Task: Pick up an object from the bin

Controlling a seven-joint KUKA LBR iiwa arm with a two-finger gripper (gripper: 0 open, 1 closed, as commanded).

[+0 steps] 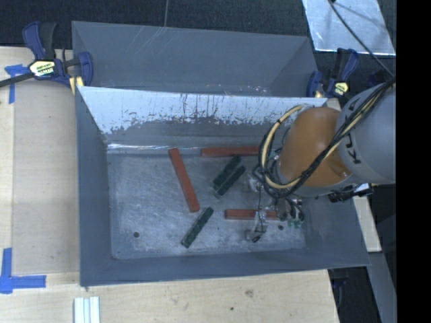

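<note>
short red-brown bar lies flat on the floor of the bin, right of centre, its right end meeting the gripper, which hangs low over that end; whether the gripper is released or clenched cannot be told. left of it: dark green stick near the front wall, second dark green stick further back, long red-brown stick slanted at centre, thin red-brown stick along the back wall.
</note>
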